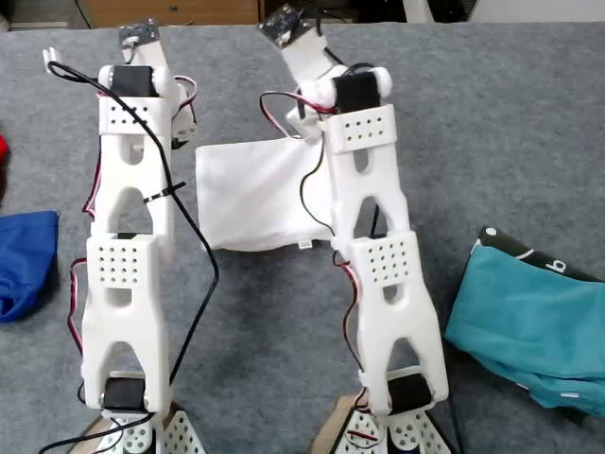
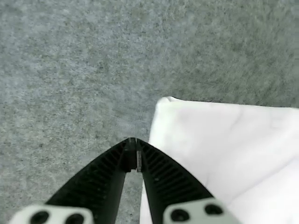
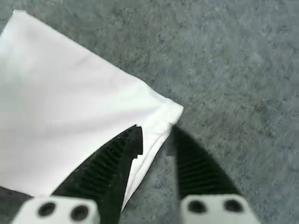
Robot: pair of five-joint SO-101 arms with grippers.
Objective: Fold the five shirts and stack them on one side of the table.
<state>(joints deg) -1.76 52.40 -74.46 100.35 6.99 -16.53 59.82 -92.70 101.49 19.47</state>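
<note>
A white shirt (image 1: 250,194) lies folded into a rectangle on the grey carpeted table, between the two arms. My left gripper (image 2: 135,161) is shut with nothing in it, its tips above the carpet just beside the shirt's far left corner (image 2: 163,102). My right gripper (image 3: 155,133) is open at the far right corner (image 3: 173,111). One finger (image 3: 126,149) rests over the cloth and the other finger (image 3: 191,158) is over the carpet. In the high view the left gripper (image 1: 181,132) and right gripper (image 1: 304,128) sit at the shirt's far edge.
A blue shirt (image 1: 24,260) lies bunched at the left edge, with a bit of red cloth (image 1: 3,151) beyond it. A teal shirt (image 1: 529,322) rests on a dark one (image 1: 506,248) at the right. Bare carpet (image 1: 492,123) lies at the far right.
</note>
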